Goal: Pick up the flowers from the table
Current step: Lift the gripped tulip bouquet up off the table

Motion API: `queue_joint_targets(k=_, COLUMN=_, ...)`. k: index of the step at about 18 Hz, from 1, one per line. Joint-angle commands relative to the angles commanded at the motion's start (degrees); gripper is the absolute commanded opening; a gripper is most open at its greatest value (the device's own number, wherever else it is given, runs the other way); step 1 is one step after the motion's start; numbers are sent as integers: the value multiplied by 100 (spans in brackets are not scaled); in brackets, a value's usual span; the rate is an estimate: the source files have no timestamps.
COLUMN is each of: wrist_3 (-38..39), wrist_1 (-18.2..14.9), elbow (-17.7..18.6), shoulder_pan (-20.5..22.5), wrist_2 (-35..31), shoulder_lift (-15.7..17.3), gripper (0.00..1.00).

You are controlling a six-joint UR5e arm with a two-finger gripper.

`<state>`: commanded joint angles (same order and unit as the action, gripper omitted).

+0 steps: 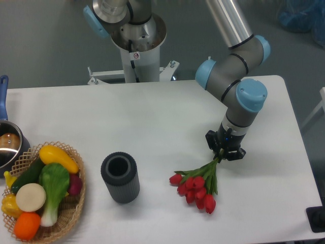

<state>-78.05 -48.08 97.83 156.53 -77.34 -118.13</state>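
The flowers (197,185) are a bunch of red tulips with green leaves and stems, on the right half of the white table (152,117). Their red heads point toward the front edge and the stems run up and right into my gripper (223,153). The gripper is shut on the stem ends. The stem end looks slightly raised, and the heads are low over or on the tabletop; I cannot tell which.
A dark grey ribbed cylinder (120,178) stands upright left of the flowers. A wicker basket (71,213) of toy vegetables and fruit sits at the front left. A pot (7,145) with a blue handle is at the left edge. The robot's base (137,46) stands behind the table.
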Motion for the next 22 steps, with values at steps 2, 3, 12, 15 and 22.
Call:
queue_joint_targets(k=2, wrist_3=61, wrist_1=0, elbow=-62, shoulder_pan=-9, wrist_2=52, shoulder_lift=140, gripper=19)
queue_joint_targets(k=3, wrist_3=131, wrist_1=0, elbow=-123, shoulder_pan=-17, wrist_2=105, shoulder_lift=184, gripper=19)
queue_joint_targets(k=12, wrist_3=1072, wrist_1=0, elbow=-756, shoulder_pan=-53, wrist_2=1537, shoulder_lift=685, gripper=19)
queue_joint_targets(k=15, wrist_3=1239, wrist_1=0, elbow=-835, shoulder_pan=-70, wrist_2=1976, shoulder_lift=739, gripper=19)
queue_joint_targets(k=22, wrist_3=1564, wrist_1=0, elbow=-1090, shoulder_pan=-79, wrist_2=2443, shoulder_lift=774, gripper=19)
